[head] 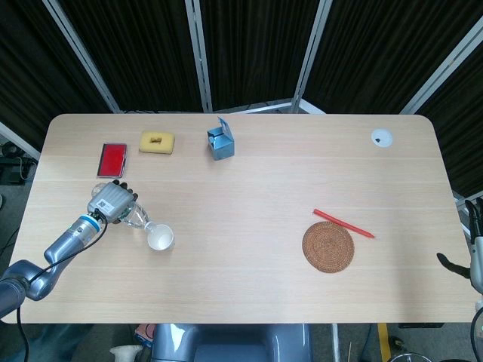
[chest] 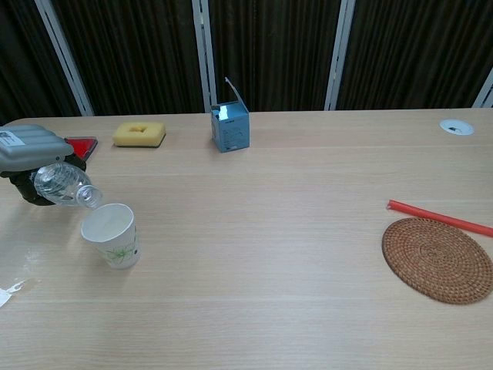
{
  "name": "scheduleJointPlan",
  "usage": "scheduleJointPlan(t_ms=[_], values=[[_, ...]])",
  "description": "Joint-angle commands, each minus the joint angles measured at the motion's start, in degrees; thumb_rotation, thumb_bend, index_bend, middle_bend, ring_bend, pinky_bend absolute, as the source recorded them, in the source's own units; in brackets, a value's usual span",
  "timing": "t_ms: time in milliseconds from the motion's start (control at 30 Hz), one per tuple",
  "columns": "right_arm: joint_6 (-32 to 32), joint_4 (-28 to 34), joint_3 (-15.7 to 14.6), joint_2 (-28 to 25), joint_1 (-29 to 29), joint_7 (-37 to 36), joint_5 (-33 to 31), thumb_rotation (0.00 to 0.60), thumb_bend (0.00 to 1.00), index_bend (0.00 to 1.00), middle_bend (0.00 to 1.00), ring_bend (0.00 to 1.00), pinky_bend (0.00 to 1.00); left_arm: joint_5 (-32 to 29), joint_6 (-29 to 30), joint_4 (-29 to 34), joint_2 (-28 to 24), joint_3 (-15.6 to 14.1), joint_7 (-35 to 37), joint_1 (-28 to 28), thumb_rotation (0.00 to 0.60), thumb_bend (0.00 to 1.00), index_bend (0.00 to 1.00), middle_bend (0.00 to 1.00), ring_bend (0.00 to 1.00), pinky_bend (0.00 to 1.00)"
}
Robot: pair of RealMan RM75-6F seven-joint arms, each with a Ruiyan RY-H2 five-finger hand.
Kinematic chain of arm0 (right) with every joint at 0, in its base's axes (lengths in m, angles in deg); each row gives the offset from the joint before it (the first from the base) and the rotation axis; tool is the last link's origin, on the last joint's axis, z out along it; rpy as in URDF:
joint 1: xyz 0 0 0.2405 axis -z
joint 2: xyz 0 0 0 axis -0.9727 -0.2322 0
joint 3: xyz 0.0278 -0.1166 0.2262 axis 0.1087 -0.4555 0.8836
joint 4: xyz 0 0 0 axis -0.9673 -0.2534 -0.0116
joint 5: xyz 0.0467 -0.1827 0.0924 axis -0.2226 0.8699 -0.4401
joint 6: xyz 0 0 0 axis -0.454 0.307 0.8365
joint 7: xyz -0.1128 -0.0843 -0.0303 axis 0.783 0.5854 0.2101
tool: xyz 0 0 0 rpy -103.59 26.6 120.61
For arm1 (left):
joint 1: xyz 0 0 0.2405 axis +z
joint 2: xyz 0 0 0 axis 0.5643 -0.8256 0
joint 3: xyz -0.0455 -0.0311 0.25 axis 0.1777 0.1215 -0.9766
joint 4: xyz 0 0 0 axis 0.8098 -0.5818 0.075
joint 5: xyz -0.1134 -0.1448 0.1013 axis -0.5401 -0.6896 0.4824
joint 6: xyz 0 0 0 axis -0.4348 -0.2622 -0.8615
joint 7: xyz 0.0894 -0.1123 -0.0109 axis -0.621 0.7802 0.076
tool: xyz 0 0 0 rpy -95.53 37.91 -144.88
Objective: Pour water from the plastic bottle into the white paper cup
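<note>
My left hand (head: 112,202) (chest: 32,149) grips a clear plastic bottle (head: 137,219) (chest: 63,186), tipped neck-down to the right. The bottle's mouth hangs just above the left rim of the white paper cup (head: 160,238) (chest: 111,234), which stands upright on the table at the near left. Whether water is running I cannot tell. My right hand (head: 475,249) shows only as a sliver at the right edge of the head view, beyond the table, and its fingers cannot be made out.
A red flat case (head: 112,159), a yellow sponge (head: 157,142) (chest: 139,132) and an open blue carton (head: 220,141) (chest: 230,126) lie along the far side. A woven coaster (head: 328,246) (chest: 437,259) and a red straw (head: 343,223) (chest: 439,217) lie at the right.
</note>
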Motion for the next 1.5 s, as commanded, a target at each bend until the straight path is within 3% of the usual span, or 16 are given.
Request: scheduleJointPlan(t_ms=[33, 1500], values=[[0.0, 0.1, 0.0, -0.1, 0.0, 0.0, -0.1, 0.600, 0.00, 0.00, 0.00, 0.00, 0.00, 0.4, 0.4, -0.1, -0.1, -0.2, -0.9, 0.0, 0.600, 0.54, 0.59, 0.44, 0.29, 0.34], [0.0, 1.0, -0.1, -0.6, 0.3, 0.4, -0.3, 0.600, 0.00, 0.00, 0.00, 0.00, 0.00, 1.0, 3.5, -0.2, 0.5, 0.0, -4.7, 0.5, 0.600, 0.54, 0.59, 0.44, 0.29, 0.33]])
